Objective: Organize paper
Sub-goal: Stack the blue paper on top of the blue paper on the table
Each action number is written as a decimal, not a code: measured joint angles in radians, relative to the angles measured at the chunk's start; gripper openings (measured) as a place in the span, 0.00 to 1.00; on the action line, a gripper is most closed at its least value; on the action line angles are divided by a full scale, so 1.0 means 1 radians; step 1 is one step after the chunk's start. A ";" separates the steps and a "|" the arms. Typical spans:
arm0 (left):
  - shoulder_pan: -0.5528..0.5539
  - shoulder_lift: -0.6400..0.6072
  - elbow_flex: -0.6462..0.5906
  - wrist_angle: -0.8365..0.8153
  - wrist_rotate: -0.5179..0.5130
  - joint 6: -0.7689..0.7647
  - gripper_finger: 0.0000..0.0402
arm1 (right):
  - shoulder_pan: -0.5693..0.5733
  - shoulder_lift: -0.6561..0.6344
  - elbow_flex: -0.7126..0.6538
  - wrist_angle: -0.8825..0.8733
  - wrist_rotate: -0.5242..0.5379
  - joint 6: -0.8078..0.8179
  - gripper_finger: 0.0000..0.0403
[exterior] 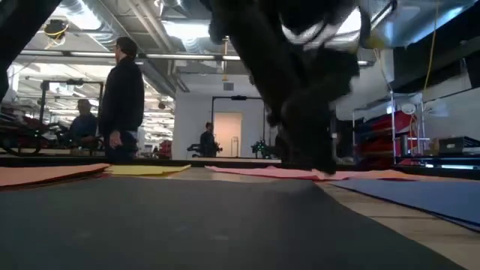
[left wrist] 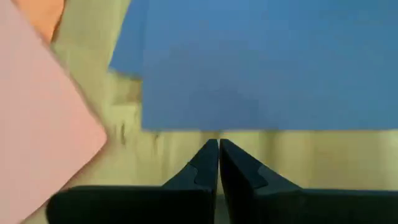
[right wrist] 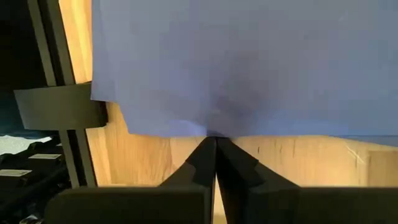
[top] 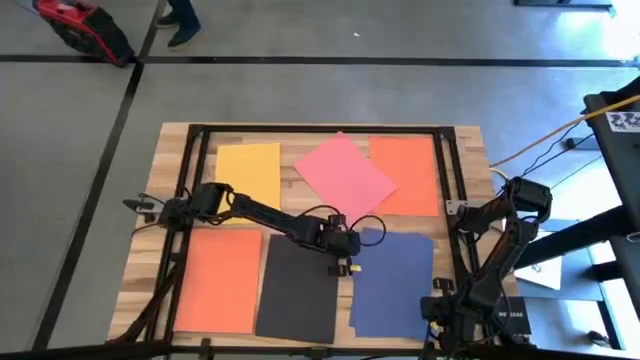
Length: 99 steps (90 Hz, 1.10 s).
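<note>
The black sheet (exterior: 187, 225) lies at the bench's (top: 470, 140) near edge, between an orange sheet (top: 220, 280) and the blue sheets (top: 392, 285). The left arm stretches across the middle, bent at the elbow, its gripper (top: 350, 258) pressed narrow with fingers together on bare wood beside the blue edge. The right gripper (right wrist: 216, 144), at the near right corner, is closed at the blue sheets' edge. A yellow sheet (top: 248, 170), a pink sheet (top: 345, 175) and another orange sheet (top: 405, 175) lie along the far edge.

Only the brand name NETGEAR, on the black box at the near right, is readable; the white tag (top: 625, 121) at the far right edge is too small.
</note>
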<state>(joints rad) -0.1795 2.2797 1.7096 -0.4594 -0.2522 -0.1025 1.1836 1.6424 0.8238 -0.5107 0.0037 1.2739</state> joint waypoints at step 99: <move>0.037 0.043 0.022 0.152 -0.011 0.029 0.00 | 0.001 -0.001 0.000 0.007 0.004 0.000 0.00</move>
<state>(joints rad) -0.1421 2.3226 1.7317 -0.3079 -0.2634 -0.0734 1.1843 1.6417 0.8234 -0.5036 0.0077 1.2736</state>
